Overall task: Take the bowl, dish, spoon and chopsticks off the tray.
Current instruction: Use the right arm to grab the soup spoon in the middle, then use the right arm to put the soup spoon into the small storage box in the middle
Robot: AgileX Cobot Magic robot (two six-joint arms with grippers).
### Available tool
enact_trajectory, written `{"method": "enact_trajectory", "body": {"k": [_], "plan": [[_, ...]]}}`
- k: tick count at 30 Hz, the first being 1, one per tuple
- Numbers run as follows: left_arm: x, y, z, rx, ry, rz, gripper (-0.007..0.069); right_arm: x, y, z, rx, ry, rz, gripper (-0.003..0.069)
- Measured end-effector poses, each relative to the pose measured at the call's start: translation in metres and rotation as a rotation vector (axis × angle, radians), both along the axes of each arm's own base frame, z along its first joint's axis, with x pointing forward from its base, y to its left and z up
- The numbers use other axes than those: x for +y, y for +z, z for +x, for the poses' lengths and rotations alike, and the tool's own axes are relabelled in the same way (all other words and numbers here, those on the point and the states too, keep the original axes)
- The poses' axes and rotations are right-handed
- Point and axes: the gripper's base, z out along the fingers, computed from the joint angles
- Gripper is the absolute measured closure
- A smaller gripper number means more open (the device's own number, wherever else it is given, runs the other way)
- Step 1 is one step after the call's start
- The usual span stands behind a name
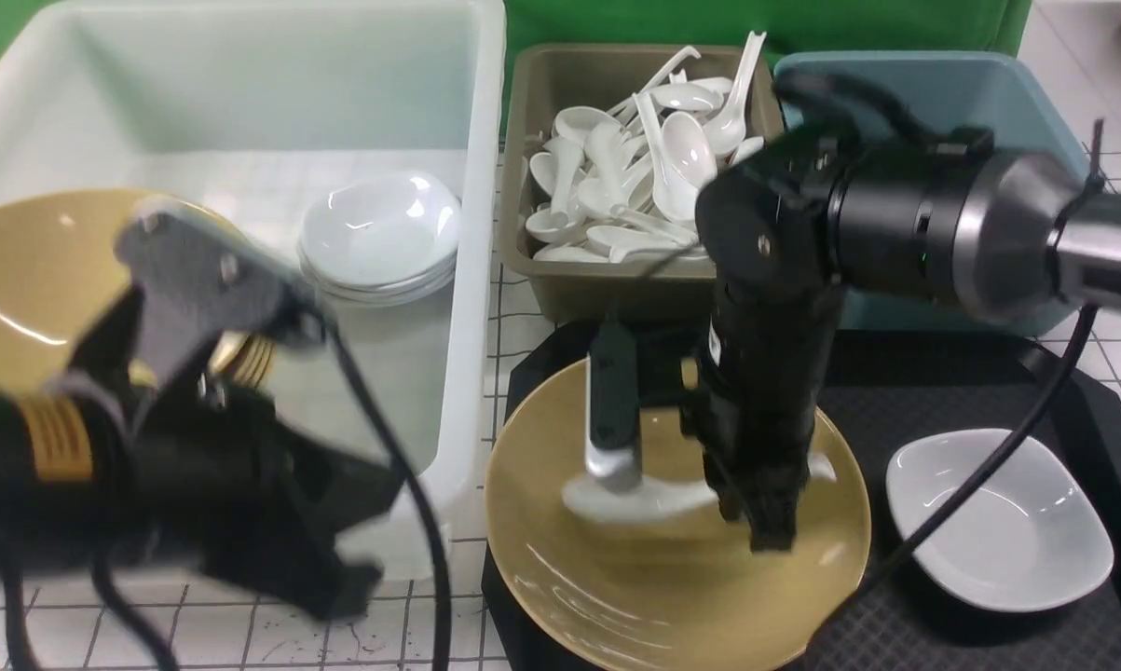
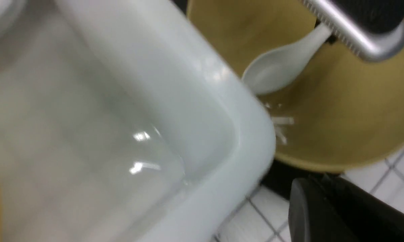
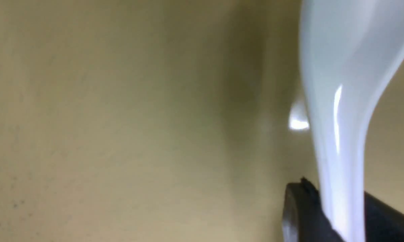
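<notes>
The mustard-yellow bowl (image 1: 616, 587) sits on the left end of the black tray (image 1: 989, 391). The white spoon (image 1: 639, 499) lies inside it, scoop to the left. My right gripper (image 1: 690, 485) reaches down into the bowl. In the right wrist view its fingers press both sides of the spoon (image 3: 339, 117) handle, so the right gripper (image 3: 339, 215) is shut on it. The white dish (image 1: 998, 517) rests on the tray to the right of the bowl. My left gripper (image 1: 355, 582) hangs shut and empty by the white tub's near corner. The chopsticks are out of view.
The white tub (image 1: 471, 280) at the left holds another yellow bowl (image 1: 20, 280) and stacked white dishes (image 1: 378, 233). Behind the tray stand a brown bin (image 1: 569, 280) full of spoons and a blue bin (image 1: 951, 93). The tub's corner (image 2: 249, 134) overlaps the bowl's edge in the left wrist view.
</notes>
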Motion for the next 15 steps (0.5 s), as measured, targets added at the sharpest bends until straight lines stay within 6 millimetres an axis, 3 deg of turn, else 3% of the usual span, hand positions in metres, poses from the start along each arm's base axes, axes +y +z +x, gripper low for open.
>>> {"method": "enact_trajectory", "body": {"k": [2,4,8,12,15], "plan": [[0.001,0.013,0.008,-0.017,0.020,0.000,0.0636,-0.001,0.014,0.005,-0.035,-0.020,0.028,0.0517],[0.006,0.043,0.029,-0.063,0.081,-0.001,0.0636,-0.006,0.049,0.020,-0.124,-0.091,0.101,0.0517],[0.020,0.065,0.065,-0.096,0.181,-0.005,0.0636,-0.021,0.090,0.053,-0.325,-0.264,0.271,0.0517],[0.019,0.059,0.101,-0.036,0.199,-0.046,0.0636,-0.033,0.108,0.092,-0.516,-0.504,0.492,0.0517],[0.008,0.040,0.120,0.046,0.148,-0.076,0.0636,-0.043,0.091,0.128,-0.596,-0.681,0.635,0.0517]]}}
